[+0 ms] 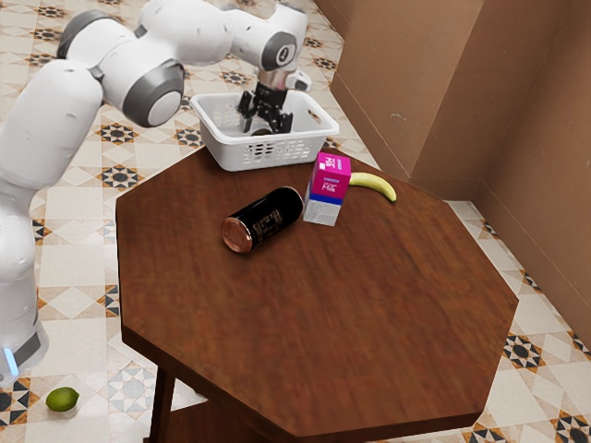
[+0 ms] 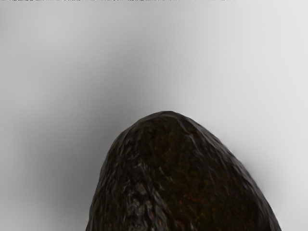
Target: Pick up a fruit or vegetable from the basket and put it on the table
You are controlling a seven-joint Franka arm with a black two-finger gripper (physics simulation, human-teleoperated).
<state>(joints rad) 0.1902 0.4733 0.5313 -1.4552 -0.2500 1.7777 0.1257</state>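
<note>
Nearest my wrist camera is the avocado, dark and rough-skinned, with pale grey behind it. In the exterior view it lies down in the white basket, below my gripper, which reaches inside the rim. The fingers stand well apart on either side of it; as far as I can make out, they have hold of nothing.

I read the table as a clock, twelve at the top of the exterior view. The basket sits at its far edge, between eleven and twelve, and my arm comes in from ten. Nearer the middle, at eleven, a black can lies on its side, its copper end facing eight. The milk, a pink, blue and white carton, stands upright at twelve, just beside the can. The banana lies at one, partly hidden behind the carton. Off the table, out at eight, a green lime rests on the tiled floor.
</note>
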